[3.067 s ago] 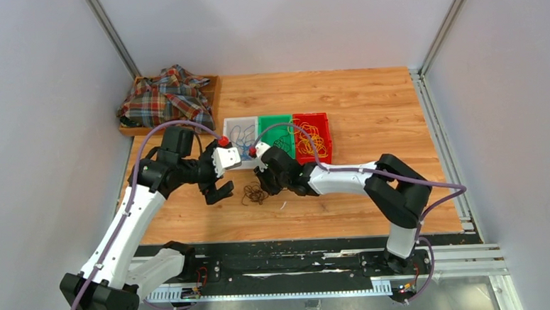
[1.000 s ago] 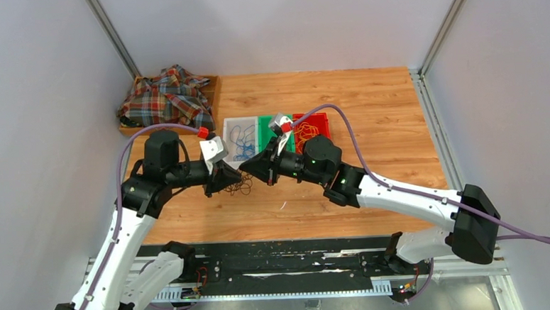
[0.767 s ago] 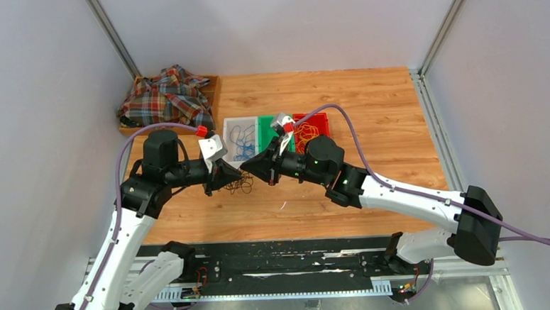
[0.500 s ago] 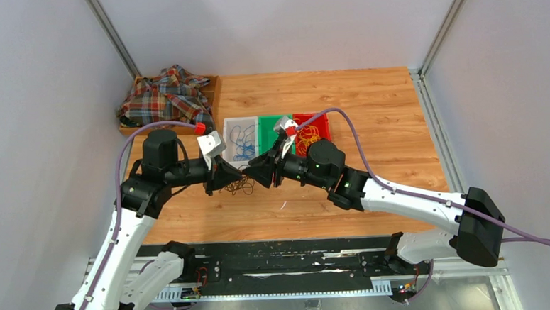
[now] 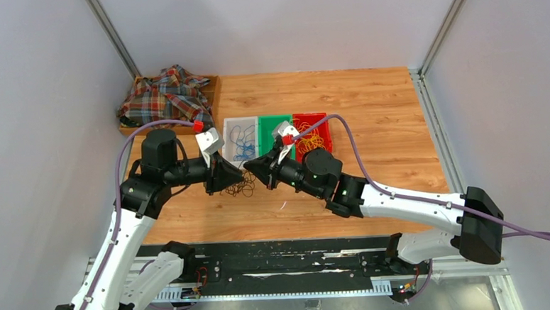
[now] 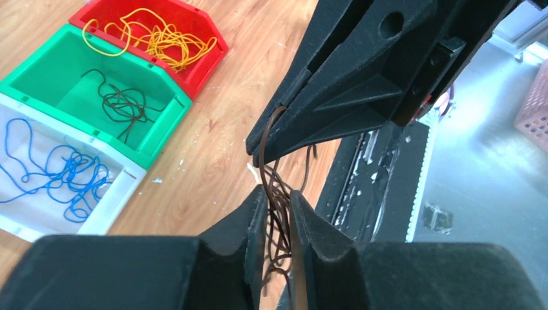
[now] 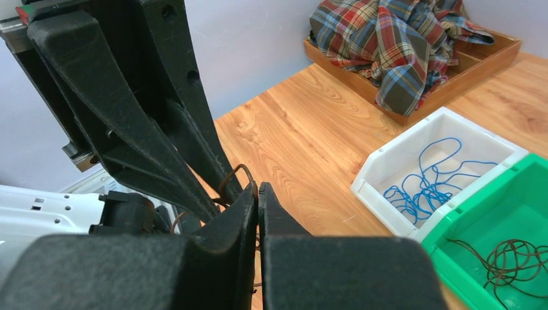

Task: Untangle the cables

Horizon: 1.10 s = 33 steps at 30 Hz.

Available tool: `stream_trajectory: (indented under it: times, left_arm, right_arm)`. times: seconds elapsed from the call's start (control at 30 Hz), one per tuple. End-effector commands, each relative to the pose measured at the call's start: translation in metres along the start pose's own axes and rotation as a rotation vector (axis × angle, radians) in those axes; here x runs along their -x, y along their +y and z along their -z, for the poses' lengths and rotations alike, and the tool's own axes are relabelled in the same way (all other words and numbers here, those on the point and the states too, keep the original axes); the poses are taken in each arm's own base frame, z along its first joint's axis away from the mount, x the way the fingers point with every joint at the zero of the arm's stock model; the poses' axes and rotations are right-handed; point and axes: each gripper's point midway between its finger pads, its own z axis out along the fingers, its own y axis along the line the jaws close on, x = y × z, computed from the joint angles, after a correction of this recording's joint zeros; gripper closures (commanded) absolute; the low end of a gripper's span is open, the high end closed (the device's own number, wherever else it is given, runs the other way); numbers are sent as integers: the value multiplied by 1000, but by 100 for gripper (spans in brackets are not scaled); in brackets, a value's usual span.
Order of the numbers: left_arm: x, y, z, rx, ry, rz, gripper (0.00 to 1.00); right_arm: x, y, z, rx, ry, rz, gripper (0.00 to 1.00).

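Observation:
A tangle of dark brown cables (image 5: 240,188) hangs just above the table between my two grippers. My left gripper (image 5: 235,177) is slightly open around the bundle (image 6: 279,213), whose strands run between its fingers (image 6: 257,205). Tip to tip with it, my right gripper (image 5: 253,167) is shut on a single brown loop (image 7: 234,173) pulled from the same tangle. That loop also shows at the right gripper's tip (image 6: 263,139) in the left wrist view. Blue cables (image 5: 241,139), dark cables (image 6: 123,103) and yellow cables (image 6: 158,39) lie sorted in three bins.
A white bin (image 5: 227,128), a green bin (image 5: 274,122) and a red bin (image 5: 326,137) stand side by side behind the grippers. A plaid cloth (image 5: 166,97) is heaped on a wooden tray (image 5: 213,82) at the back left. The table's front edge is close below the tangle.
Three seconds ago the tangle lay on the table between the grippers. Now the right gripper holds it, tip to tip with the left, and the right gripper has risen and moved slightly back.

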Motion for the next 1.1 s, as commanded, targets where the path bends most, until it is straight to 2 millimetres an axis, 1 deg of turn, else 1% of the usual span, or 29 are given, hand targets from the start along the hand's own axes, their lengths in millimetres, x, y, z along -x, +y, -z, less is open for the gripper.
stream_trajectory:
  times: [0.0,0.03,0.07,0.13,0.23,0.33,0.4,0.5,0.63,0.77,0.9,1.07]
  left_arm:
    - [15,3,5,43,-34,-50,54]
    - [17,8,6,73,-35,-57,49]
    - [20,14,6,105,-40,-64,47]
    - [25,20,7,134,-49,-91,47]
    - [34,18,7,116,-66,-126,49]
    - [37,15,5,88,-68,-126,54]
    - [35,13,4,70,-67,-123,56]
    - [31,12,4,69,-63,-112,65]
    - [27,24,10,161,-56,-151,78]
    - [31,40,18,274,-71,-200,86]
    - [34,52,24,350,-73,-217,92]
    - [36,47,25,340,-90,-189,93]
  right_arm:
    - [27,3,4,-41,-72,68,99]
    - [25,5,3,-35,-56,76,99]
    - [23,7,2,-26,-40,84,99]
    - [18,14,0,-2,-13,97,99]
    - [13,21,-3,17,23,103,99]
    - [15,27,-6,24,39,104,99]
    - [14,30,-8,25,46,104,99]
    - [14,33,-9,14,56,115,99]
    - [13,28,-6,-40,79,144,99]
    - [12,21,-4,-97,100,191,99]
    - [9,15,-4,-145,122,242,99]
    - [4,11,-5,-174,133,281,99]
